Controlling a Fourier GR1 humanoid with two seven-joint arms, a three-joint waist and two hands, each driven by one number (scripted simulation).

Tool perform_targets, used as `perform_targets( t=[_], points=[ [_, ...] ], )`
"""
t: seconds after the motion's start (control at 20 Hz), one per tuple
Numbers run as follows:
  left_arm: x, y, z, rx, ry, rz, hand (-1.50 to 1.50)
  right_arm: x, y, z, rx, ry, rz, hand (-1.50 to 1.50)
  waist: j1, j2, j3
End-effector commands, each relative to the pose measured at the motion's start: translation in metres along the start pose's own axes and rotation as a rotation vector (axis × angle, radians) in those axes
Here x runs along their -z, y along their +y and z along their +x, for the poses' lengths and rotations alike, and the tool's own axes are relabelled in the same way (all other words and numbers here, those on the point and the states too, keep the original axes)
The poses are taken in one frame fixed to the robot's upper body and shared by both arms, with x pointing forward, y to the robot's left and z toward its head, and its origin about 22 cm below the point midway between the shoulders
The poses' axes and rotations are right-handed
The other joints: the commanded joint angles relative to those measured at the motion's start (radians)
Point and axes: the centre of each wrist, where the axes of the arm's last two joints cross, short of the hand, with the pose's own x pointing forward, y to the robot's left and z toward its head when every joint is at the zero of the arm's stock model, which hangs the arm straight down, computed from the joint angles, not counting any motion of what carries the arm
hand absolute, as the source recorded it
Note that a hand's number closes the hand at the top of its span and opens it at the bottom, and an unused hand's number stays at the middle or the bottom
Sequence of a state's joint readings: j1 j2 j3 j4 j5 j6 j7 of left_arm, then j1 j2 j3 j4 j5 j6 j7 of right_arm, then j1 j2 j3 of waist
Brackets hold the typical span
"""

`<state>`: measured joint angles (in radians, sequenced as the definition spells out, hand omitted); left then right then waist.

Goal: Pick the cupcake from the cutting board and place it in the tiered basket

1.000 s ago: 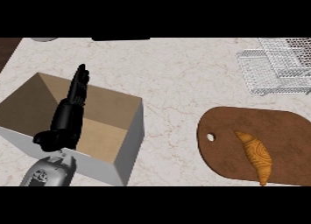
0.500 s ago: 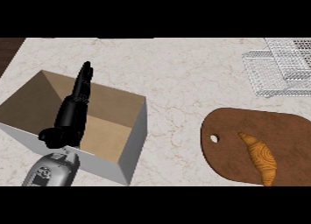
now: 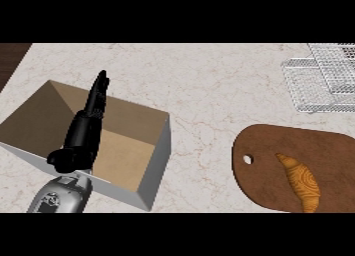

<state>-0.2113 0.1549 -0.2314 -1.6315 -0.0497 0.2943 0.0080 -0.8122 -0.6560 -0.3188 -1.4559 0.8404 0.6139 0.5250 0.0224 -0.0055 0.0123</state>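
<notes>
my black left hand [image 3: 86, 125] hangs straight-fingered, empty, over the tan cardboard box [image 3: 32, 125]; pick not started. next: reach the golden croissant-shaped pastry [image 3: 300, 181] on the brown wooden cutting board [image 3: 335, 155].

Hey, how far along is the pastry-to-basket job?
Nothing is done: the golden croissant-shaped pastry lies on the brown wooden cutting board. Nothing is in hand: the black left hand is open over the tan cardboard box; the right hand is out of view. Left: picking it and placing it in the white wire basket.
</notes>
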Motion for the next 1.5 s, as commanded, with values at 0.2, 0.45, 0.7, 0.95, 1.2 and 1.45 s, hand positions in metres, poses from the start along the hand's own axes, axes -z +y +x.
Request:
perform_targets(
  t=[0.2, 0.45, 0.7, 0.95, 1.2, 1.45],
  points=[
    [-0.01, 0.006, -0.028, 0.016, 0.148, 0.036, 0.0, 0.035, 0.016, -0.022, -0.089, 0.023, -0.034, 1.5, 0.002, 0.016, -0.012],
    [-0.011, -0.009, -0.024, 0.008, 0.162, 0.015, 0.0, 0.054, 0.023, -0.037, -0.109, 0.039, -0.013, 1.5, 0.002, 0.016, -0.012],
    [-0.014, 0.003, -0.027, 0.007, 0.18, 0.013, 0.0, 0.07, 0.053, -0.054, 0.182, 0.159, 0.076, -1.5, 0.008, 0.018, -0.012],
    [-0.017, -0.003, -0.024, 0.011, 0.164, 0.018, 0.0, 0.078, 0.057, -0.078, 0.369, 0.135, 0.026, -1.5, 0.005, 0.019, -0.011],
    [-0.012, 0.021, -0.024, 0.023, 0.156, 0.038, 0.0, 0.077, 0.01, -0.092, 0.565, 0.184, -0.136, -1.5, -0.003, 0.014, -0.012],
    [-0.014, 0.012, -0.024, 0.014, 0.171, 0.05, 0.0, 0.067, 0.008, -0.144, 0.636, 0.335, -0.206, -1.5, -0.021, 0.01, -0.011]
  ],
)
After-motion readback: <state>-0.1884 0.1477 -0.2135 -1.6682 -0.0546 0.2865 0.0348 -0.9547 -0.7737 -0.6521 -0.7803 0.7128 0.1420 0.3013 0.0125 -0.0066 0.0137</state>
